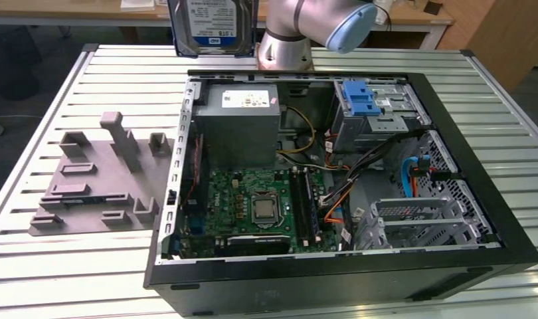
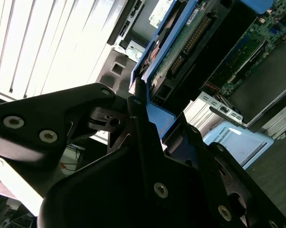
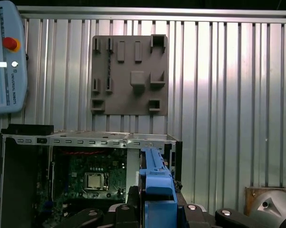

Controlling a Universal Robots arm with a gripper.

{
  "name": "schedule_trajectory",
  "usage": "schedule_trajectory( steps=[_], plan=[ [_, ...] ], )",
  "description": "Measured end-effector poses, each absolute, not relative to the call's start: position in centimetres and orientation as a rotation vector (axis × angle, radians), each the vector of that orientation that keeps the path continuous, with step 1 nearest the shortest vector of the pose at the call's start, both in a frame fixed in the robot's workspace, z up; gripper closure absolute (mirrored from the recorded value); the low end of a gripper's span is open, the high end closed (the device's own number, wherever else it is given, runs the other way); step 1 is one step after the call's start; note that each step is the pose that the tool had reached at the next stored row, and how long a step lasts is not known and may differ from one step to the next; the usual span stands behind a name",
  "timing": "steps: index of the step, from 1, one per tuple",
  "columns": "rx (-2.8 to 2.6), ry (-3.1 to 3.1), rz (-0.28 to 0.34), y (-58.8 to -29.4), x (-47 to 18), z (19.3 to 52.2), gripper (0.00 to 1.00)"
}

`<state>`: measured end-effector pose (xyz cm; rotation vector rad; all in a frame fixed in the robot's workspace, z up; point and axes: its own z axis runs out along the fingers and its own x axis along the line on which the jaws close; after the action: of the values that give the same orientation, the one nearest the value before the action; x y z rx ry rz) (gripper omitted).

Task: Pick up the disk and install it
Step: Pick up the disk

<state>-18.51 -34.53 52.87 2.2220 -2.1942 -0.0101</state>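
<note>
The disk hangs upright high above the table, past the far edge of the open computer case, label facing the exterior view. In the second wrist view my gripper is shut on it: black fingers clamp its blue rail, and its green circuit-board underside shows beyond them. In the first wrist view the disk's blue rail stands edge-on over the case. The metal drive cage with a blue latch sits in the case's far corner on the exterior view's right.
The robot arm rises behind the case. A grey power-supply box and motherboard lie inside. A grey fixture plate with raised blocks lies on the slatted table on the exterior view's left. A teach pendant rests on the table.
</note>
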Motion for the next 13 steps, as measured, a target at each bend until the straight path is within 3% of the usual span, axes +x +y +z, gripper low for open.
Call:
schedule_trajectory(
  steps=[13],
  plan=[
    [2.222, -2.194, -0.01, -35.01, -18.19, 52.87, 0.64]
  ],
)
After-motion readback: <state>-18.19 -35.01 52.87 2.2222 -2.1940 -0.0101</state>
